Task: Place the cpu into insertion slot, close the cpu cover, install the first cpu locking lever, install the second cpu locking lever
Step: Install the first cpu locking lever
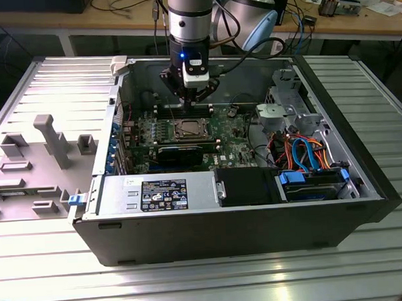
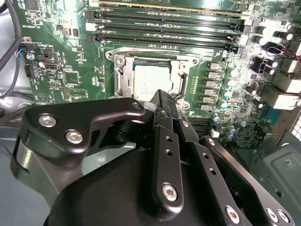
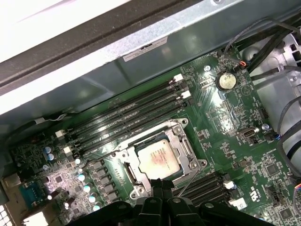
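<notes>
So the cpu [image 3: 159,158], flat square with a matte silvery-grey lid, is already sitting in the insertion slot [image 3: 141,175] on the green circuit board [image 3: 225,117], lying flat, edges square to the socket. The cpu cover [image 3: 181,141], a thin shiny silver frame, lies around it, the chip showing through the cut-out. Long black memory slots [image 3: 127,115] run alongside. The black gripper [image 2: 162,101] hovers just over the socket's edge, fingers pinched together with nothing in them. The whole open computer case [image 1: 362,177] rests on a ribbed metal counter [image 1: 206,277].
</notes>
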Tool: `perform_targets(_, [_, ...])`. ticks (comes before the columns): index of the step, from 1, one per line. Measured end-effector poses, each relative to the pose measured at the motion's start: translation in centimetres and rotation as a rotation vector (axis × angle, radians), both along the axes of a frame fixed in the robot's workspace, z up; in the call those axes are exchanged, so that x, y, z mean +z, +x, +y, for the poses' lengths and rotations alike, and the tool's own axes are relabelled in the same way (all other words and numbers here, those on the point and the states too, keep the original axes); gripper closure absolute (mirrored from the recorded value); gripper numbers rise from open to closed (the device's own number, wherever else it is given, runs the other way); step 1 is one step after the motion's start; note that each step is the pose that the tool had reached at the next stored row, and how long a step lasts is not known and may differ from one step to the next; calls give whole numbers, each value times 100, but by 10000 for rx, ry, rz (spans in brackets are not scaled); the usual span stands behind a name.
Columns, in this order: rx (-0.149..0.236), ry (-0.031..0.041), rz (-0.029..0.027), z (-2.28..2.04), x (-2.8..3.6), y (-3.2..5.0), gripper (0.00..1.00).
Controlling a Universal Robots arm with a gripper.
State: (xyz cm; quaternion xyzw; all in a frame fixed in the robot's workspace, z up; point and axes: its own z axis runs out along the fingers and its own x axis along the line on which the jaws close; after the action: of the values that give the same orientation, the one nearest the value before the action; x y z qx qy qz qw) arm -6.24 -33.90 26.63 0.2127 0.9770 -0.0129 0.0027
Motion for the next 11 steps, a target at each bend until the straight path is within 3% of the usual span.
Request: perform_targets(11, [246, -1, 0, 0, 0, 0, 89])
